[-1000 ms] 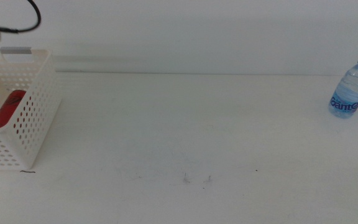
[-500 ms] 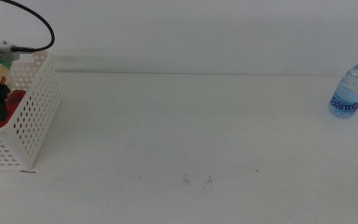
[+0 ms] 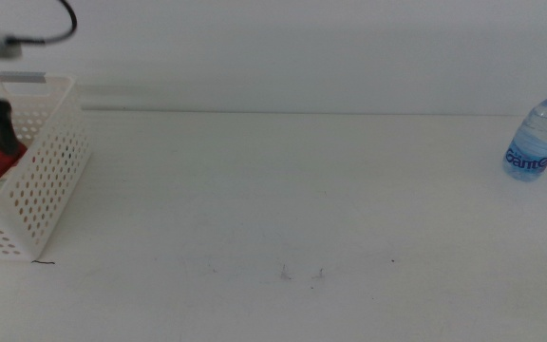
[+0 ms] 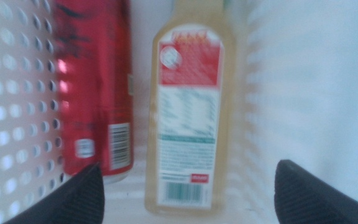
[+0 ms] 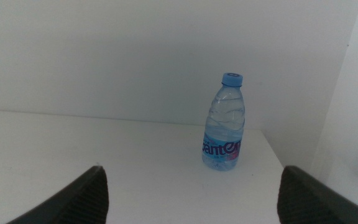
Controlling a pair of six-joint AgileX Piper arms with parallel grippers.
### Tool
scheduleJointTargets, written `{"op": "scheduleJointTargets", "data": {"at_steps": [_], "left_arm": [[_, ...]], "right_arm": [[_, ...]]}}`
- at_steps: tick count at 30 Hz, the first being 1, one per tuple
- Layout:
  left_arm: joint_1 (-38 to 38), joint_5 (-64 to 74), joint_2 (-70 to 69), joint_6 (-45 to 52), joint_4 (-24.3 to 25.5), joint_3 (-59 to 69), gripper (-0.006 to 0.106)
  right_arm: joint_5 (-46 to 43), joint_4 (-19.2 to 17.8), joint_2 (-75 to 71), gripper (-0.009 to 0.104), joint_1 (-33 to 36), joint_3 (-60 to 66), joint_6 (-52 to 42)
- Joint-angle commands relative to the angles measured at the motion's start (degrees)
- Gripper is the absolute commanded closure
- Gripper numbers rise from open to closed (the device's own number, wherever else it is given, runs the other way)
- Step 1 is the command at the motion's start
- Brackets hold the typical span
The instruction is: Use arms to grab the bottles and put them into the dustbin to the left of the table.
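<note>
Red can (image 4: 95,87) and yellow bottle (image 4: 190,112) lying in dustbin (image 3: 41,180) — left gripper (image 4: 188,186) above, jaws apart; right gripper (image 5: 191,190) likewise spread, facing water bottle (image 5: 225,121) on counter (image 3: 292,190).

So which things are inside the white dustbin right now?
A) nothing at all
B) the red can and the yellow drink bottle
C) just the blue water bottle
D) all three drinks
B: the left wrist view looks into the dustbin and shows the red can lying beside the yellow drink bottle, while the water bottle stands on the table.
</note>
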Motion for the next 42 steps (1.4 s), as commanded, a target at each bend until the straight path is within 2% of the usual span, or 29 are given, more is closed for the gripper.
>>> {"op": "scheduleJointTargets", "data": {"at_steps": [1,9,17,22,33,42], "left_arm": [[-1.0,1.0,-4.9,-0.9,-2.0,-0.4,0.007],[-9.5,1.2,-20.7,-4.4,-4.1,-0.4,0.007],[-27.5,1.8,-29.9,-4.5,-4.6,-0.4,0.007],[-33.1,3.4,-35.4,-5.4,-7.8,-0.4,0.007],[-34.8,0.4,-57.2,-6.4,-9.6,11.4,0.007],[-34.8,2.5,-59.3,-6.3,-12.6,11.9,0.007]], "right_arm": [[-0.4,-0.4,-0.3,0.004,-0.4,0.2,-0.2],[-0.4,-0.4,-0.3,0.004,-0.4,0.2,-0.2],[-0.4,-0.4,-0.3,0.004,-0.4,0.2,-0.2],[-0.4,-0.4,-0.3,0.004,-0.4,0.2,-0.2],[-0.4,-0.4,-0.3,0.004,-0.4,0.2,-0.2],[-0.4,-0.4,-0.3,0.004,-0.4,0.2,-0.2]]}}
